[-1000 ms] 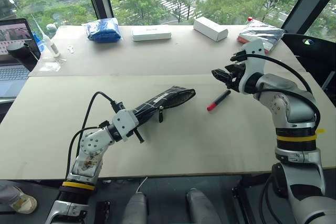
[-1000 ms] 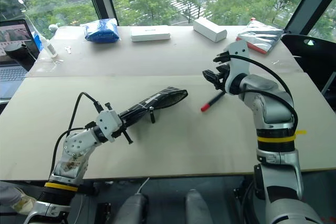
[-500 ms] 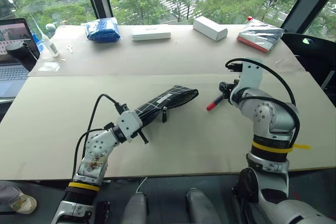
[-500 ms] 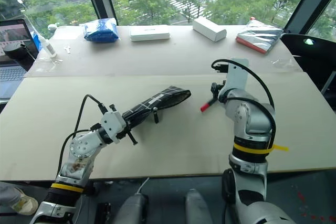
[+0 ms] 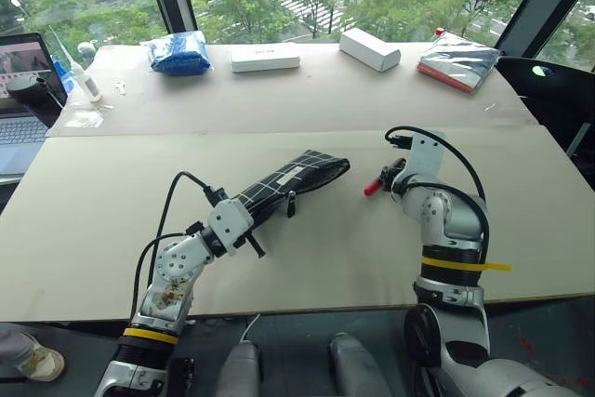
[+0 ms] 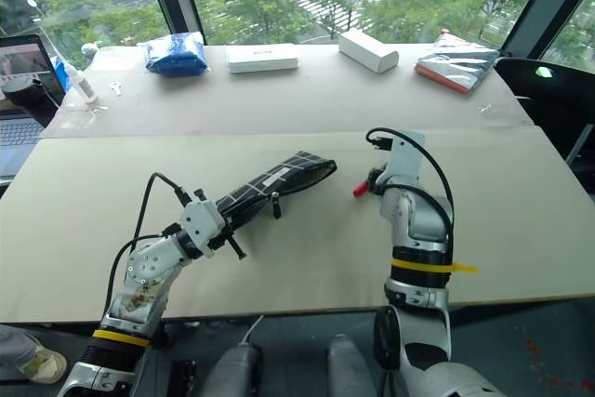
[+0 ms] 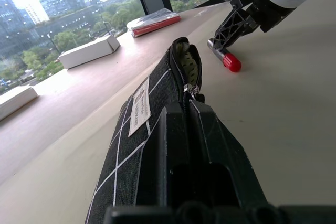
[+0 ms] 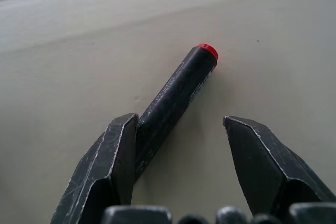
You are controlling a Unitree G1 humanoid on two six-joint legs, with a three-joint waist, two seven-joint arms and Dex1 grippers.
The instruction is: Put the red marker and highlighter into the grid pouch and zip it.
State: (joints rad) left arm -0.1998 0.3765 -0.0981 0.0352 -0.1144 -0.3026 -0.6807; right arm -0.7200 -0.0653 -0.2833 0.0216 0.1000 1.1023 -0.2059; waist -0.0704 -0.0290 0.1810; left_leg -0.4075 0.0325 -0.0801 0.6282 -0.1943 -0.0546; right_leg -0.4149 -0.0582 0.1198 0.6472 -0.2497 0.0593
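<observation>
The grid pouch (image 5: 296, 177) is black with white lines and is held up off the table at a slant, its open mouth toward the red marker (image 5: 373, 188). My left gripper (image 5: 240, 218) is shut on the pouch's near end, beside the zipper (image 7: 187, 88). Something pale green (image 7: 185, 62) shows inside the mouth; I cannot tell whether it is the highlighter. The marker (image 8: 176, 95) lies flat on the table. My right gripper (image 8: 178, 121) is open and low over it, the barrel below the fingers.
Along the far edge of the table lie a blue bag (image 5: 181, 51), two white boxes (image 5: 265, 57) (image 5: 370, 48) and a red and silver packet (image 5: 460, 59). A laptop (image 5: 23, 90) and a small bottle (image 5: 88, 81) stand at the far left.
My right gripper has come down from above the table and turned toward the marker, so its open fingers are now over the barrel. The left gripper and the pouch have stayed put.
</observation>
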